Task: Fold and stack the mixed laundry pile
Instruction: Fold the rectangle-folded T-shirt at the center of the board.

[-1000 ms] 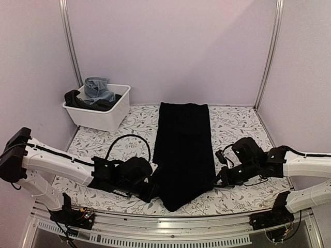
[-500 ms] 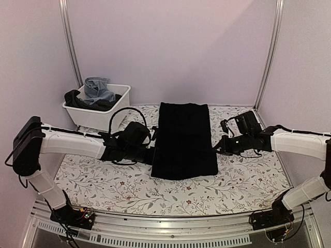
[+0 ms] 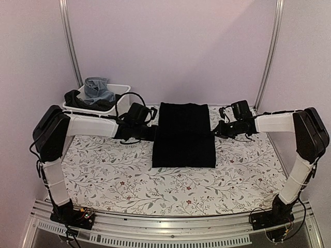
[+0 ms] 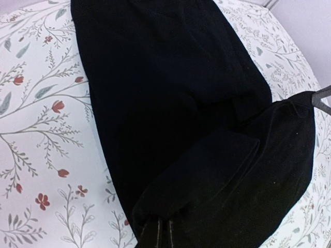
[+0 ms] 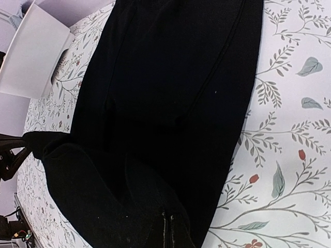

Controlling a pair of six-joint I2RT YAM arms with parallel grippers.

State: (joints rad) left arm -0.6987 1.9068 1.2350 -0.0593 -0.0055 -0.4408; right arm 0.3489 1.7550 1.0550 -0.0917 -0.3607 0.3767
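Top external, nearest the bases: floral desk (image 3: 155, 191) now showing bare where the near tail of the black cloth (image 3: 183, 137) lay a second ago. Lifted off the near edge since then and carried away from the bases, now doubled back over the cloth's far part. Result: a shorter, blocky rectangle at mid-desk with a straight near fold. Clamped tight on the carried hem: left claw (image 3: 151, 133) at the cloth's left edge, right claw (image 3: 216, 132) at its right edge, both arms stretched well out. Borne out by both wrist views: closed tips sunk in black fabric, upper layer bulging softly over the flat lower one. Judged as a first fold nearly laid, with setting down and letting go not yet done. Plain, matte, fairly heavy-looking, faint seams running lengthwise, hardly a wrinkle. Farther back at the left: white bin (image 3: 121, 89) holding light blue jeans (image 3: 98, 88) and dark clothes (image 3: 77, 99), waiting their turn.
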